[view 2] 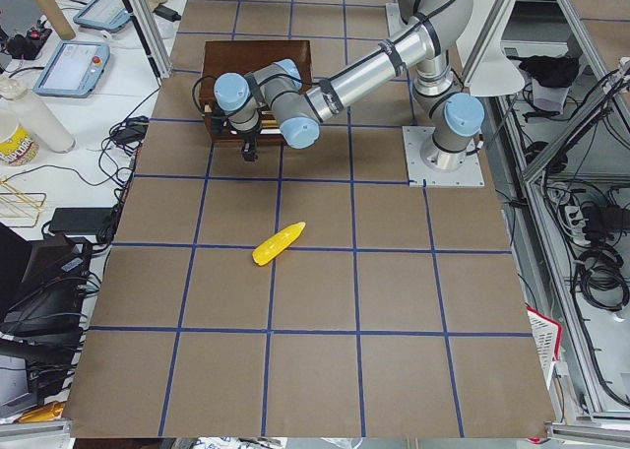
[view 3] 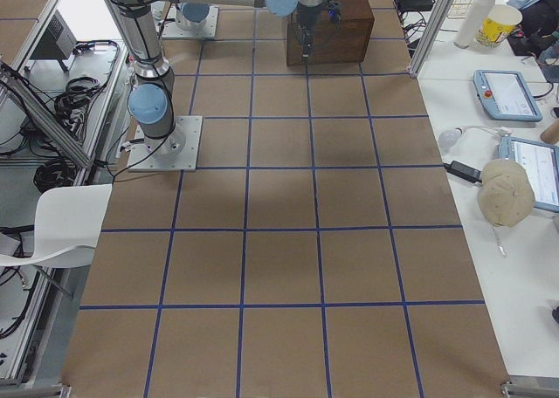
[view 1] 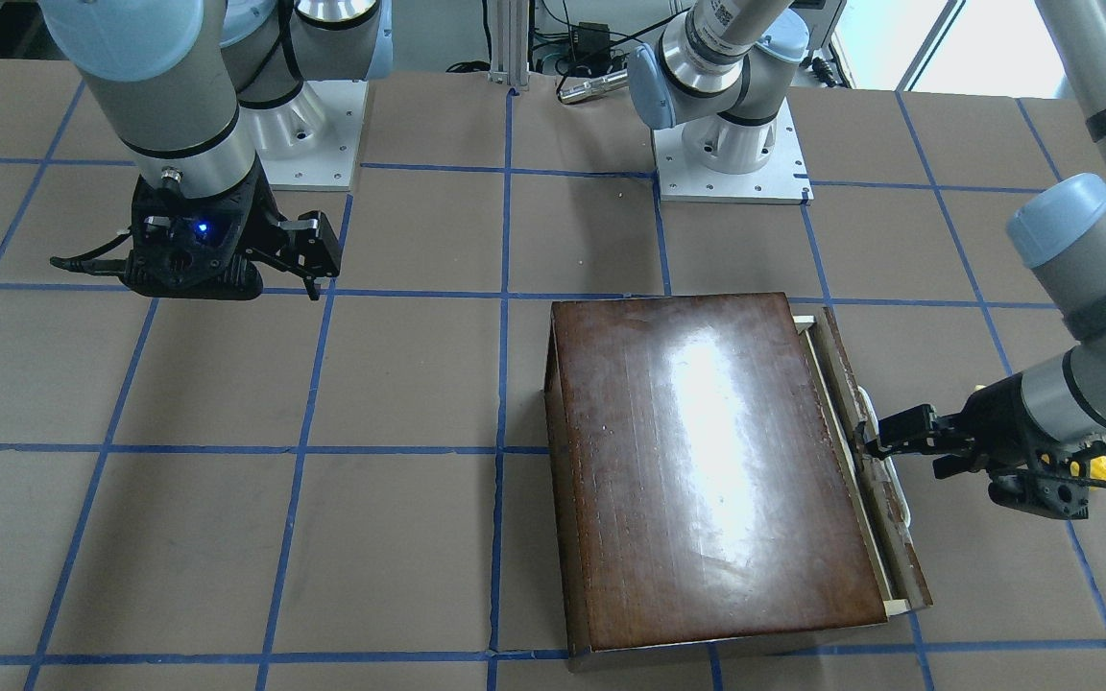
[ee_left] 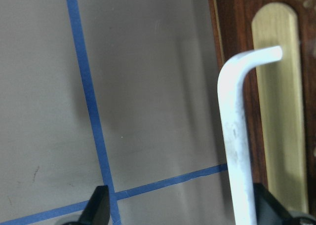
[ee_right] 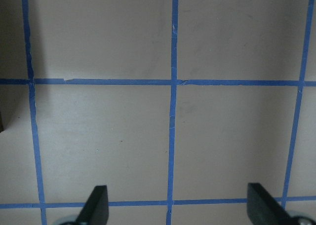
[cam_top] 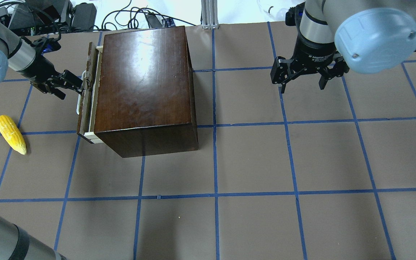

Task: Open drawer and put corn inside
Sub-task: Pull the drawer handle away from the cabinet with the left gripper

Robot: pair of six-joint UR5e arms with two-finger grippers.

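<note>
At the drawer front, we see the left gripper [cam_top: 79, 86] with its jaws spread wide. The cream handle [ee_left: 233, 116] sits between them, close to one finger and not pinched, and the drawer [cam_top: 86, 108] is out of the dark box [cam_top: 143, 79] by only a thin sliver of pale wood. The corn [cam_top: 11, 134] lies on the table [cam_top: 251, 159] well apart from the box, outside the drawer; the right gripper [cam_top: 302, 86] hangs above the table, jaws apart, holding nothing.
</note>
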